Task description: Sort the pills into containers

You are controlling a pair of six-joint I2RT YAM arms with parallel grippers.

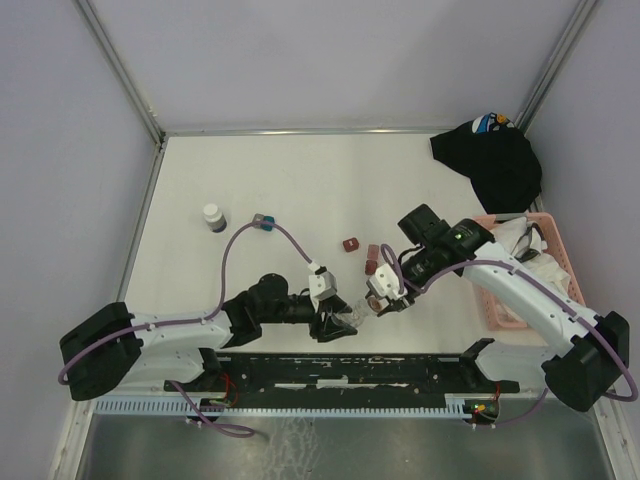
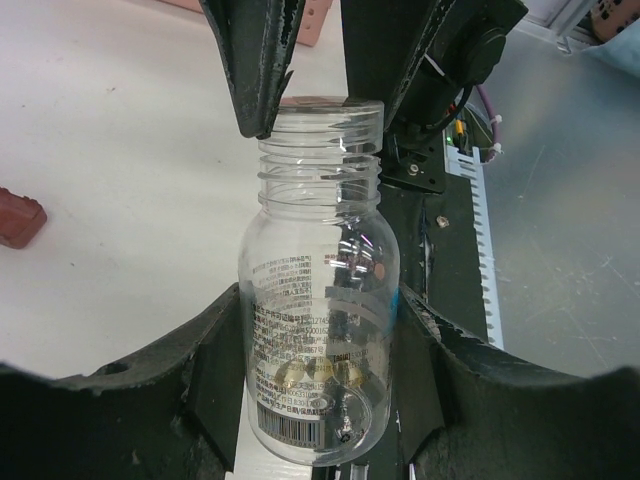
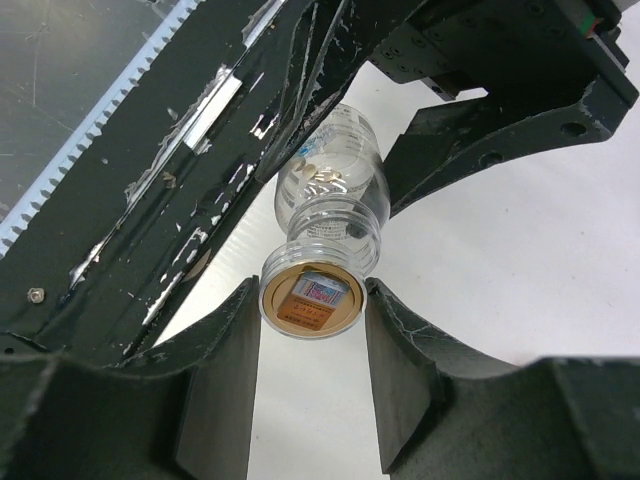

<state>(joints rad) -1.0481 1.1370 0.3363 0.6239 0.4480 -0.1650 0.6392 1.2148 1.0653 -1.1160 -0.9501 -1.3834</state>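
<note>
A small clear vial (image 1: 352, 316) with printed text lies on its side between my two grippers near the table's front edge. My left gripper (image 1: 335, 325) is shut on its body (image 2: 320, 300). A few yellowish round pills (image 2: 320, 372) lie inside near its base. My right gripper (image 1: 383, 300) is shut on the vial's yellowish-amber top (image 3: 312, 300), with a finger touching the rim on each side. Those fingers (image 2: 255, 70) show at the vial's neck in the left wrist view. Three dark-red square boxes (image 1: 349, 243) (image 1: 371, 260) sit on the table just behind the grippers; one box (image 2: 18, 217) shows in the left wrist view.
A white-capped bottle (image 1: 212, 216) stands at the left. A pink slatted basket (image 1: 493, 306) holding pale things sits at the right edge, with a black cloth (image 1: 490, 160) behind it. A dark rail (image 1: 350, 370) runs along the front edge.
</note>
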